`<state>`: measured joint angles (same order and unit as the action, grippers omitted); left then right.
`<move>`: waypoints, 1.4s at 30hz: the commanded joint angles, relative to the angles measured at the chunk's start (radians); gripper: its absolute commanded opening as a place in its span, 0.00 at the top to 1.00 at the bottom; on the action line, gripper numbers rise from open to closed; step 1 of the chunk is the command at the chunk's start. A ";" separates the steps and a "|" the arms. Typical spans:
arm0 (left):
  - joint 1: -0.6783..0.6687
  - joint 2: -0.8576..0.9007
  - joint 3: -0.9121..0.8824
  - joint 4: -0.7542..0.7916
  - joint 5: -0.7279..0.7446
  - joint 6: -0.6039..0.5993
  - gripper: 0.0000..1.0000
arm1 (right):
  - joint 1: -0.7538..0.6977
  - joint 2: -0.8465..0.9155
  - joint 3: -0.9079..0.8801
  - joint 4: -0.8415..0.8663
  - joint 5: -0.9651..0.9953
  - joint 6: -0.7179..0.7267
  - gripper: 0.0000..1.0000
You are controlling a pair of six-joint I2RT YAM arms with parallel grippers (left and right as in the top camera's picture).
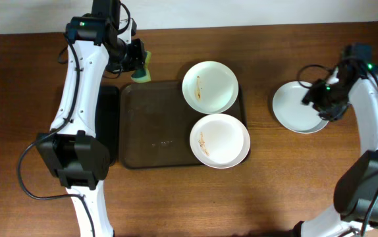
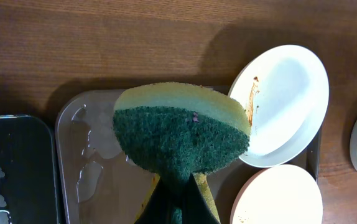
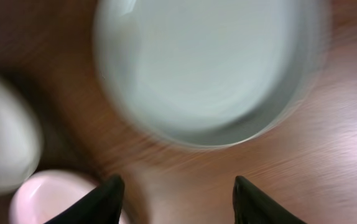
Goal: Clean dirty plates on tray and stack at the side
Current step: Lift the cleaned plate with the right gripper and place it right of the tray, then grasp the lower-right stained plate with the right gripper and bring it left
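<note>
Your left tool (image 1: 135, 58) is clamped on the sponge (image 2: 181, 134) over the tray (image 1: 153, 125) corner. Lower it flat onto the nearest smeared plate (image 1: 209, 86) and scrub along the orange streak. Your right tool (image 3: 177, 183), fingers apart, hovers over the clean plate (image 1: 293, 108) on the tabletop (image 1: 261, 184).

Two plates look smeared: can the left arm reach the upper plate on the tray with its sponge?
Probably yes. The left hand holds the sponge by the far-left corner of the tray, and nothing stands between it and the upper plate.
</note>
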<state>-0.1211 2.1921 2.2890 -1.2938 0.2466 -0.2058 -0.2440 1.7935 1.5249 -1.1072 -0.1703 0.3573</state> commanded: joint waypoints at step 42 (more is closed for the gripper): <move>0.004 0.002 0.010 -0.038 -0.027 -0.017 0.99 | 0.934 0.035 -0.281 0.589 0.319 0.517 0.96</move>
<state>-0.1211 2.1921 2.2890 -1.3262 0.2306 -0.2100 0.6399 1.7962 1.2270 -0.5682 -0.0303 0.7635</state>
